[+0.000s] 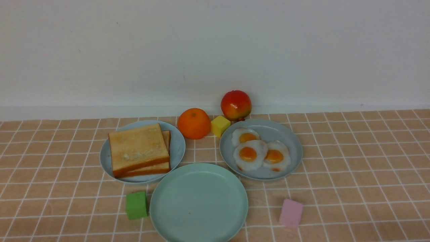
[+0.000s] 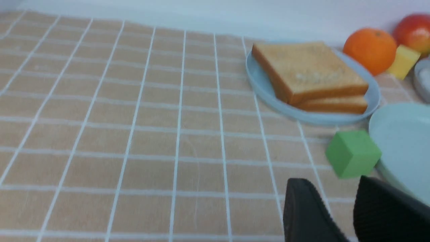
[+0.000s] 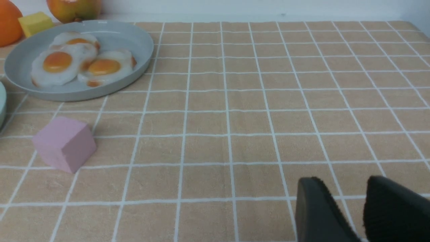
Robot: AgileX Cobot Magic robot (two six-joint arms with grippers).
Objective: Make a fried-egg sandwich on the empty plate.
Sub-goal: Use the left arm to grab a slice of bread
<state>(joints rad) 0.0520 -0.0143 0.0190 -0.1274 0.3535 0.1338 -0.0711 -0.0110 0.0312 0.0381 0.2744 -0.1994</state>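
Both grippers hang low over the checked cloth (image 1: 352,168), out of the front camera's sight. The left gripper (image 2: 339,195) and the right gripper (image 3: 342,190) each show two black fingers parted with only cloth between them, so neither grasps anything. Just ahead of the left one stands a green cube (image 1: 136,205), right beside the left rim of the mint-green plate (image 1: 199,201), which lies bare at near centre. Behind the green cube, two toast slices (image 1: 138,148) are stacked on a light blue plate (image 1: 178,148), the top one shifted slightly off the lower. To the right, past a pink block (image 1: 291,208), three fried eggs (image 1: 248,154) overlap on a grey-blue plate (image 1: 289,141). An orange (image 1: 194,123), a yellow cube (image 1: 220,125) and a red fruit (image 1: 235,105) stand farthest back. Nothing is assembled yet, so I'd judge the first step to be lifting the top slice. Approach its free near edge, pinch that slice's crust alone, and carry it high enough to clear the green cube before laying it flat mid-plate.
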